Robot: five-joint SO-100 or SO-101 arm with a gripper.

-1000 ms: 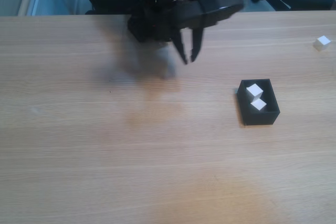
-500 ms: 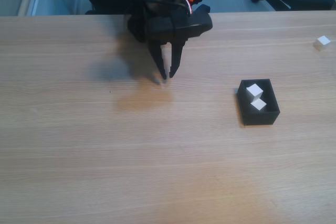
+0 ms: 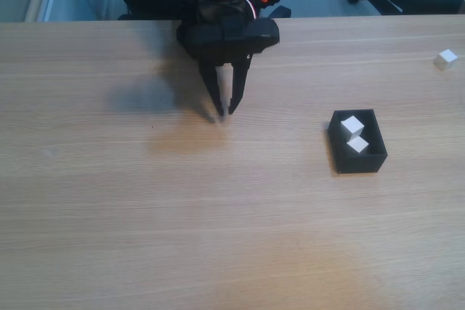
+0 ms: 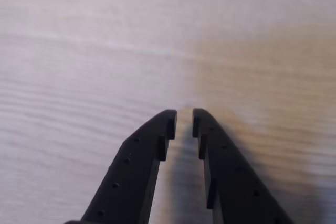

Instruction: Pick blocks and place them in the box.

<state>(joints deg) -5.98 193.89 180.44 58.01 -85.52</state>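
Gripper [image 3: 224, 114] tips down over bare table [image 3: 109, 215], jaws nearly together with a narrow gap, empty. Box [image 3: 357, 161] to the right holds two blocks [image 3: 353, 125]; a third block [image 3: 446, 58] far right.

No text, label, brand, number or sign can be read anywhere in either view.

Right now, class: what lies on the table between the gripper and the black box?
Nothing: the fixed view shows bare wooden table between the gripper and the box.
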